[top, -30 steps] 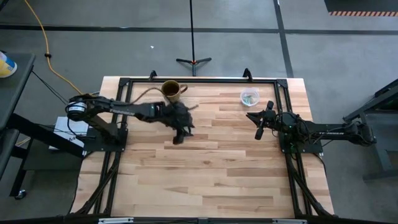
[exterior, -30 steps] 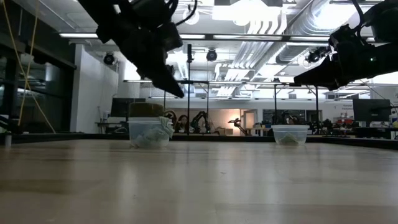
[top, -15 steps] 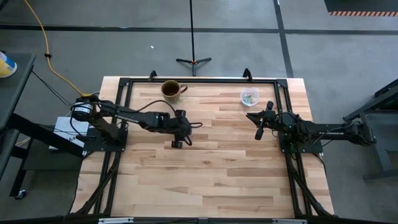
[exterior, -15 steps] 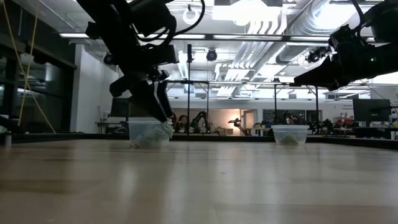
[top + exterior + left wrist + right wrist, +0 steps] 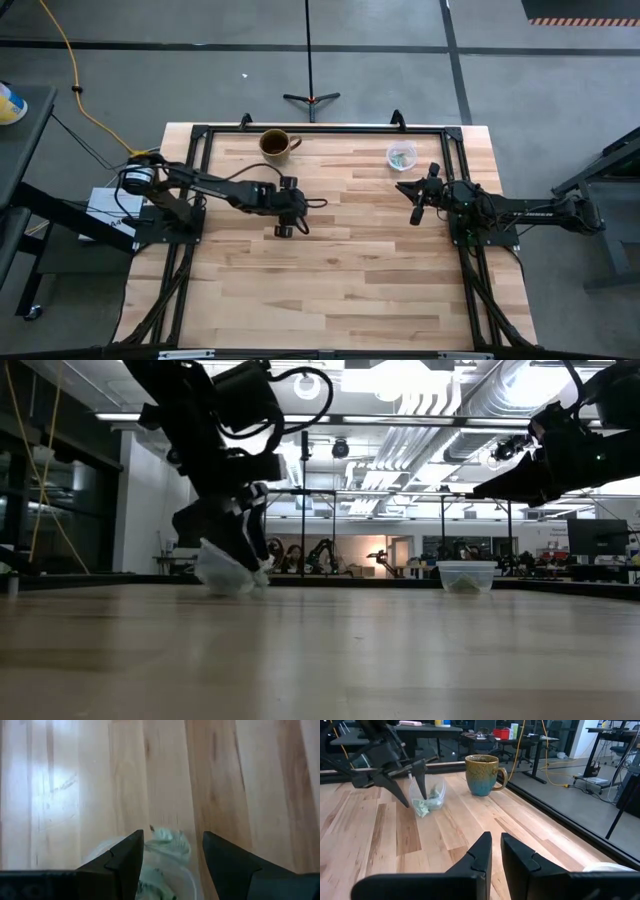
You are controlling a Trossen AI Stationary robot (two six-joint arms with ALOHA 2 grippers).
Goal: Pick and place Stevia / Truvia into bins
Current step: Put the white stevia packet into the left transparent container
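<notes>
While the right gripper [image 5: 415,207] waits nearly closed at right, the open left gripper [image 5: 172,857] straddles a tilted cup [image 5: 426,796] holding packets [image 5: 167,842], left of centre.

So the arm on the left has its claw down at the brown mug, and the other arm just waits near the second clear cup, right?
Not the mug. The left gripper is down at a clear cup holding green packets; the brown mug stands apart, untouched, as the right wrist view shows. The right gripper does wait near the second clear cup.
</notes>
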